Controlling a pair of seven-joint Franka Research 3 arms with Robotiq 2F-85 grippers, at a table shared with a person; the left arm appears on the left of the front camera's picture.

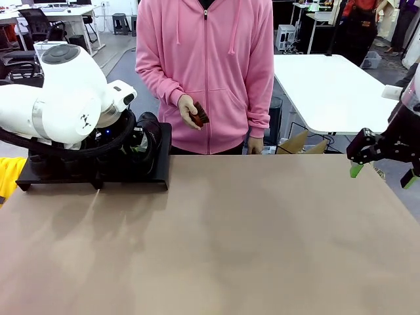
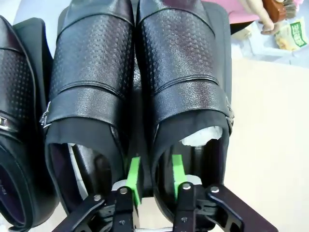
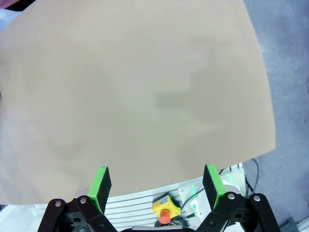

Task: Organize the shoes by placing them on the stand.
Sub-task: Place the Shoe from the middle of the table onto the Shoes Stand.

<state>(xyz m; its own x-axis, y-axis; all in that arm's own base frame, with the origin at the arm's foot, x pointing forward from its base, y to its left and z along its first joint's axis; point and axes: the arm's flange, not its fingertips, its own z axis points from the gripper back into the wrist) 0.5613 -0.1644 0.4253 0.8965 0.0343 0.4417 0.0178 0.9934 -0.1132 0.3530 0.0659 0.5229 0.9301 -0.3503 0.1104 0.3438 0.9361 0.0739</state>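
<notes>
- Four black leather shoes sit side by side on the matte-black stand, at the left of the front view.
- In the left wrist view the left tool straddles the inner collar wall of the right-hand shoe, green pads slightly apart; whether they press the leather cannot be told.
- Right tool hangs wide apart over the bare tan worktop, holding nothing.
- Embossed pebbled uppers, smooth glossy straps and a dark lining suggest a stiff, fairly light, slippery shoe; the firm collar edge looks the best hold.
- A person's hand holds a small reddish-brown object.
</notes>
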